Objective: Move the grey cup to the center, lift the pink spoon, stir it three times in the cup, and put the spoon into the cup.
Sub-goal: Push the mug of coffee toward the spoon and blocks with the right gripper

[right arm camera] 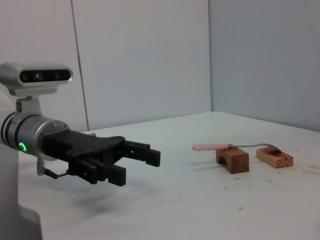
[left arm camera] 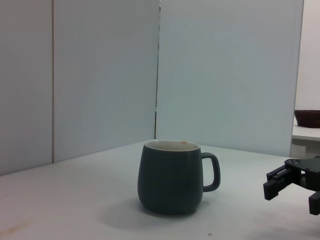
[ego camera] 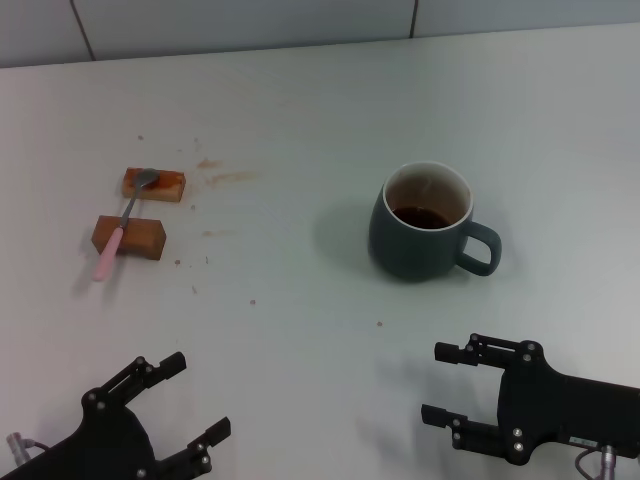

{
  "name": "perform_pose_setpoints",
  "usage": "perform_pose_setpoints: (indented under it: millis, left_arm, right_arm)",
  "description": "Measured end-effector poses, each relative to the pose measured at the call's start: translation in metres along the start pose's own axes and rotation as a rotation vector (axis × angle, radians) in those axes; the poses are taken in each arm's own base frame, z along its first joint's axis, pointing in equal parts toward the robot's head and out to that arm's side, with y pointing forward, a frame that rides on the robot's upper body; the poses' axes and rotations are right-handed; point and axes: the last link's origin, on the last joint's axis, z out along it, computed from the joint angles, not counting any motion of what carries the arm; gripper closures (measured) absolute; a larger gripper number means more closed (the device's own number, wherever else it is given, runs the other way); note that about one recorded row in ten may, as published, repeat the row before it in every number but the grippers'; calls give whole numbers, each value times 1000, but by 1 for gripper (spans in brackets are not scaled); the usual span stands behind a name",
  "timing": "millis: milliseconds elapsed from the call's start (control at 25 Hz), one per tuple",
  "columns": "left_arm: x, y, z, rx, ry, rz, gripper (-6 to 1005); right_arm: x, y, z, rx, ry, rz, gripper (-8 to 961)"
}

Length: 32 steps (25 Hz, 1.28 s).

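grey cup (ego camera: 421,226) right of pink spoon (ego camera: 119,228)

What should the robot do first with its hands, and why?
Probably the right gripper should reach forward to the grey cup, because it waits open just in front of it and the cup stands right of the middle. The pink spoon rests untouched across two brown blocks, ahead of the open left gripper.
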Motion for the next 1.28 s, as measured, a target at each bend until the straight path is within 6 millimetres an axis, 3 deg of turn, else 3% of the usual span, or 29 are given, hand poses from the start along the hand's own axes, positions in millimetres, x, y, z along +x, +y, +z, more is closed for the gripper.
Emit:
perform_pose_setpoints:
  millis: [1280]
  left_arm:
    - [1,-2,3,-9,4,0,183]
  right_arm:
    - [1,1,0,2,-1,4,290]
